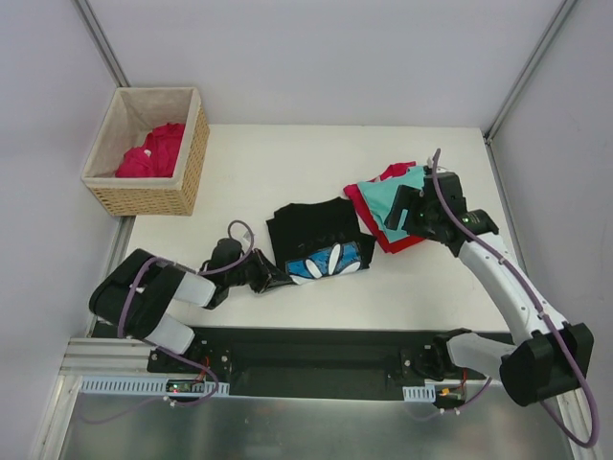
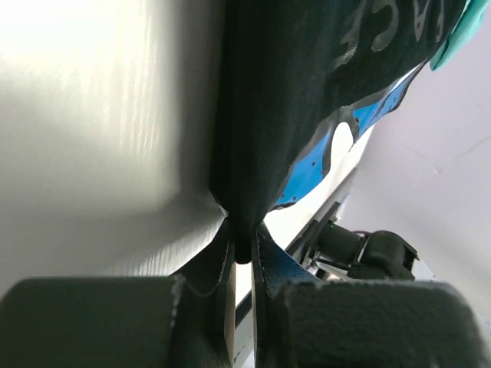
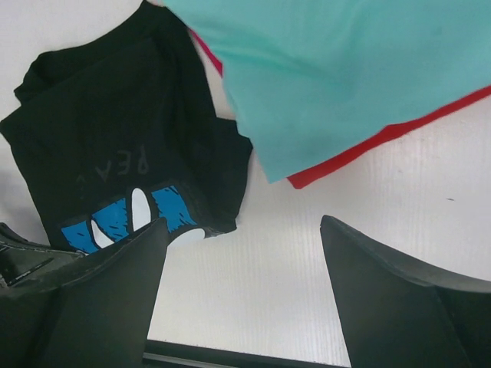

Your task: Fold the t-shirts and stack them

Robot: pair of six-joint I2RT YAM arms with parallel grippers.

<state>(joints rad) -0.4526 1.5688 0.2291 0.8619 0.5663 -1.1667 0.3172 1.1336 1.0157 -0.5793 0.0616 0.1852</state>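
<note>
Far left, beyond the left gripper: wicker basket off the far-left corner of the table, crimson-pink shirt bundled inside; well apart from both tools.
Left gripper: low at table level, jaws together, clamped on a thin pinch of the black shirt at its near-left corner.
Black shirt, place: just ahead and to the right of the left gripper's tips, flat on the table between the two tools; partly folded, rumpled, print side up.
Black shirt, axis: long axis across the table, running from the left gripper toward the right arm, slightly skewed; pinched corner drawn into a point aimed at the left arm; blue-and-white print along the near edge; neckline not made out.
Further right: red shirt underneath, teal shirt on top, below and beyond the right gripper; far-right corner of the black shirt seemingly touching the red edge.
Right gripper: fingers wide apart, holding nothing, hovering over the near-left edge of the teal shirt.
Risk, slip: small bite on one corner only; likely to pull free under a quick lift.
Risk, drag: single-corner pull likely to drag or twist the whole black shirt instead of folding it.
Risk, neighbours: contact at the red edge could tug the red shirt and teal shirt askew.
</note>
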